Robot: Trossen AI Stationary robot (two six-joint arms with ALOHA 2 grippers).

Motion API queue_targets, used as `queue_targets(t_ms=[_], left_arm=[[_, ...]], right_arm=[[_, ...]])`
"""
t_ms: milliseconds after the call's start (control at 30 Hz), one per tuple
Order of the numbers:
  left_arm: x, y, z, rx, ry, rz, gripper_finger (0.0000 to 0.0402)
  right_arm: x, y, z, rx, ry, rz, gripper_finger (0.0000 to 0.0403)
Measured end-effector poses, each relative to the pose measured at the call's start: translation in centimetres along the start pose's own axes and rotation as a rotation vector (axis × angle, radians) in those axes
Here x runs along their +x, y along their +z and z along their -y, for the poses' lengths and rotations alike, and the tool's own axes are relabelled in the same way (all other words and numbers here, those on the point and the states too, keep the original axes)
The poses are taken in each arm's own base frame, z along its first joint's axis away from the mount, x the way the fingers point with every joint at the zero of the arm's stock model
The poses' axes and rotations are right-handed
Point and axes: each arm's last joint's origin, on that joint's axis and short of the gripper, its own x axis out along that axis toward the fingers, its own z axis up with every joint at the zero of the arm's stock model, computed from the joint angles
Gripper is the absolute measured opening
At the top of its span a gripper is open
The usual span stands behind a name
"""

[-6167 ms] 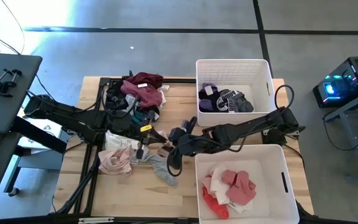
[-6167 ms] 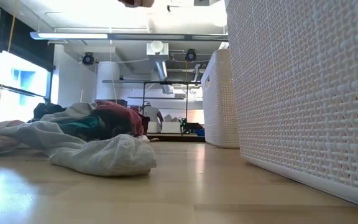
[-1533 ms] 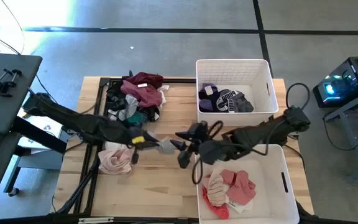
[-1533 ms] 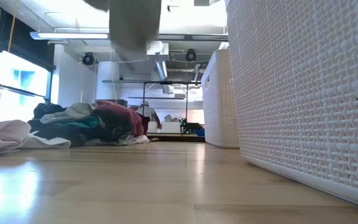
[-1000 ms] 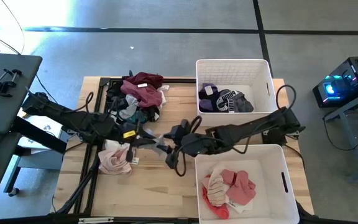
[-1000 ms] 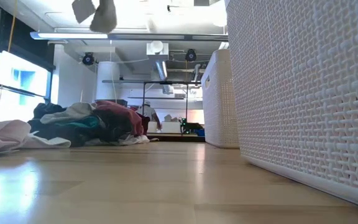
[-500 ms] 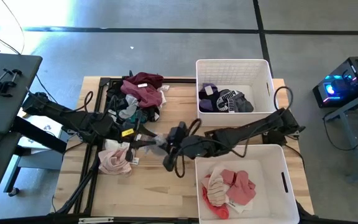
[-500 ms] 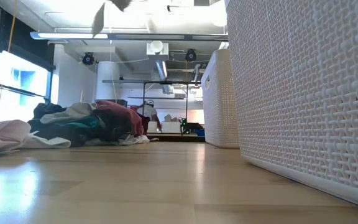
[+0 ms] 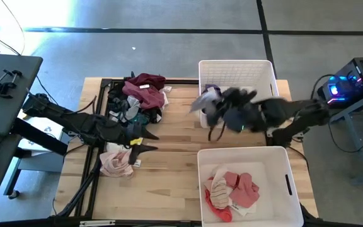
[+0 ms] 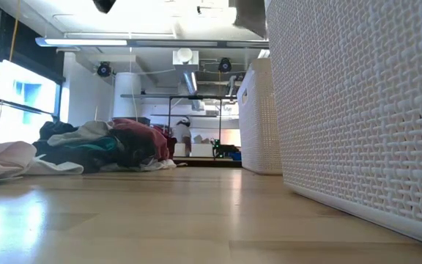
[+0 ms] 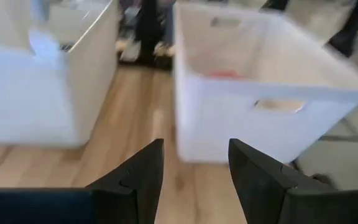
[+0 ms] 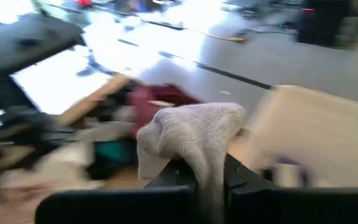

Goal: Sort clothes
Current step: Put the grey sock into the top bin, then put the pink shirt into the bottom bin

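Beside the far white plastic bin [image 9: 270, 74]: right pincer [image 12: 207, 171] clenched on a grey knit garment [image 12: 191, 140]. Left pincer [image 11: 194, 163] released, near the unsorted mixed fabric pile [image 9: 137, 98]. Both bins partly filled; much remains.

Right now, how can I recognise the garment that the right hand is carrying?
Find the far white bin, which holds dark clothes. At its left wall the right hand is shut on a grey knitted garment, held above the table. Only this garment hangs in the air; the others lie in piles or bins.
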Motion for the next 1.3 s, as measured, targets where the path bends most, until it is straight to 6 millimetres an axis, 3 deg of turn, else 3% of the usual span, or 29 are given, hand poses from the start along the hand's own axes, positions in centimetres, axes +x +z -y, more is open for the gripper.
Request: queue_targets(t_ms=[233, 433, 667, 800, 933, 1067, 1167, 1300], left_arm=[[0.0, -0.4, -0.5, -0.002, 0.136, -0.023, 0.0163], [0.1, -0.1, -1.7, -0.018, 0.277, 0.014, 0.0163], [0.3, 0.7, -3.1, -0.099, 0.328, 0.081, 0.0163], [0.4, 0.8, -3.6, -0.166, 0.348, 0.096, 0.0163], [0.4, 0.8, -3.7, -0.231, 0.352, 0.108, 0.0163], [0.4, 0.6, -3.6, -0.254, 0.309, 0.076, 0.0163], [0.4, -0.7, -3.5, -0.300, 0.242, -0.078, 0.0163], [-0.3, -3.7, -3.5, -0.387, 0.230, -0.409, 0.0163]], right_arm=[[3.3, 1.8, 7.6, -0.135, -0.317, -0.183, 0.0007], [7.8, 2.2, 12.3, -0.263, -0.372, -0.424, 0.0013], [13.6, 0.0, 16.9, -0.156, -0.298, -0.539, 0.0097], [15.1, -1.3, 19.2, -0.103, -0.319, -0.585, 0.0143], [14.2, -1.2, 19.1, -0.118, -0.262, -0.589, 0.0163], [11.7, 0.1, 17.4, -0.106, -0.167, -0.445, 0.0165], [9.8, 1.2, 15.5, -0.069, -0.058, -0.280, 0.0165], [8.4, 2.1, 12.6, -0.082, 0.103, -0.107, 0.0165]])
